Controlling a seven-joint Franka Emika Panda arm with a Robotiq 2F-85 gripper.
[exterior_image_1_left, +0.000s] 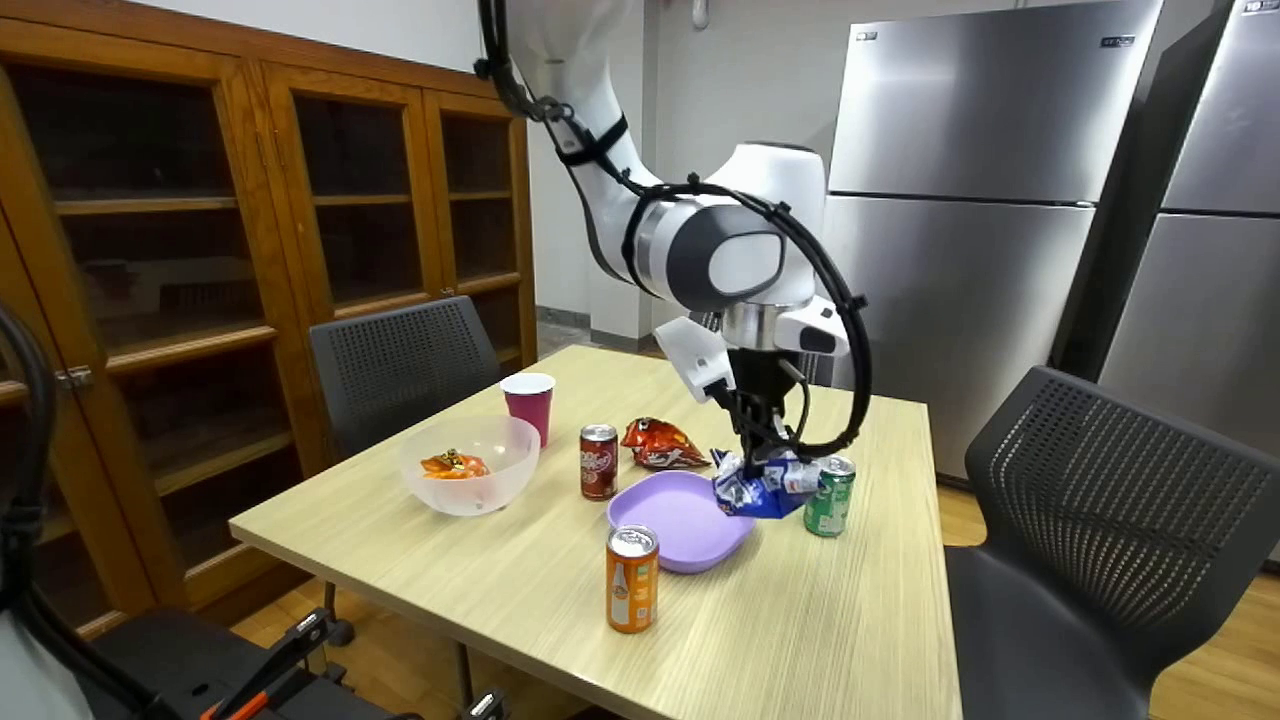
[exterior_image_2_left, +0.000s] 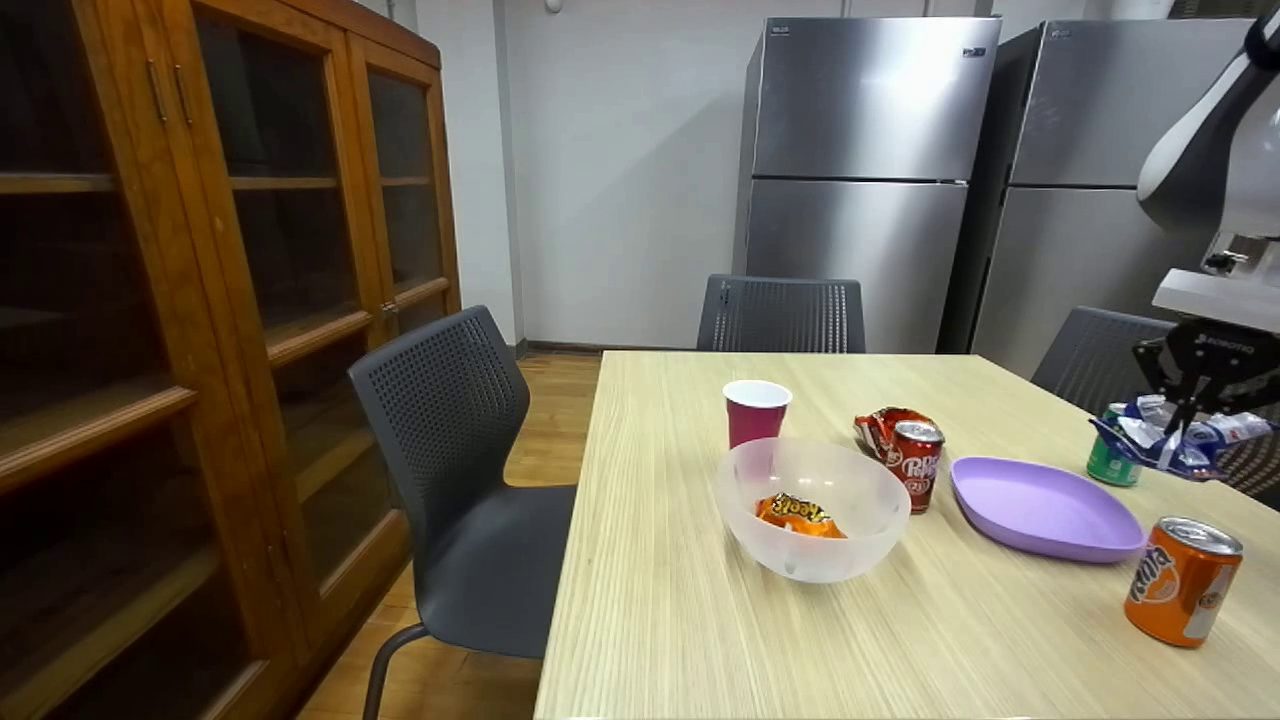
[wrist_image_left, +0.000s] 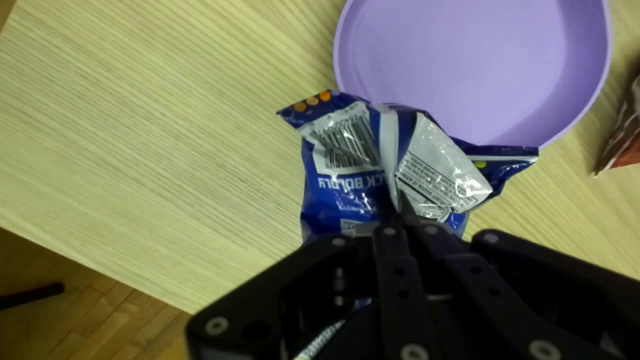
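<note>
Right up close in the wrist view we've got the Robotiq gripper (wrist_image_left: 397, 212), jaws narrow, pinching a fold of a crumpled blue snack bag (wrist_image_left: 345, 187), its barcode turned up at us. We see the bag hanging above the pale wood-grain table (wrist_image_left: 150, 150), and from our wrist camera it overlaps the rim of a purple plate (wrist_image_left: 465, 60) with rounded corners. Over to an exterior view: nearest us on the table stands an upright Fanta can (exterior_image_2_left: 1185, 580), near that plate. Now we come to a translucent bowl (exterior_image_2_left: 820, 560), and inside it lies an orange Reese's packet (exterior_image_2_left: 795, 512). Then a Dr Pepper can (exterior_image_2_left: 915, 465) stands between bowl and plate, and we spot a green soda can (exterior_image_1_left: 830, 505) in an exterior view, partly hidden behind the blue bag. Deeper in, a red snack bag (exterior_image_1_left: 665, 443) rests just behind the Dr Pepper can, with a maroon cup (exterior_image_1_left: 530, 405), white inside, standing near the bowl. Beyond the table we get dark mesh-backed chairs (exterior_image_2_left: 440, 420), a wooden cabinet (exterior_image_2_left: 185, 260) with glass doors, and finally two tall stainless-steel refrigerators (exterior_image_2_left: 865, 110) side by side at the back of the room.
</note>
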